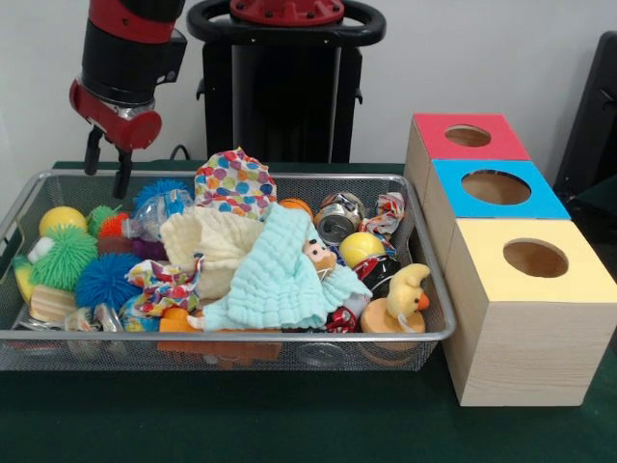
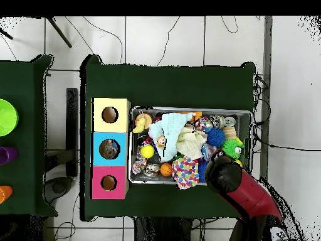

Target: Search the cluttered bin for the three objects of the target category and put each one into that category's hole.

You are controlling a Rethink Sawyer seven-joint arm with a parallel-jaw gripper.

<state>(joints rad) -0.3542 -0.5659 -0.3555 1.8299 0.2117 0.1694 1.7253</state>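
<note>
Background: plain white wall (image 1: 501,58), upper frame; dark green table covering (image 1: 241,415); white tiled floor (image 2: 163,37) crossed by cables.

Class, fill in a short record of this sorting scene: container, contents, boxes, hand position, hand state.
container: wire mesh bin on green table
contents: spiky balls, cloths, crushed cans, yellow ball, duck toy
boxes: red box, blue box, yellow box, each with a round hole
hand position: hand above the bin's far corner
hand state: open, empty
</note>
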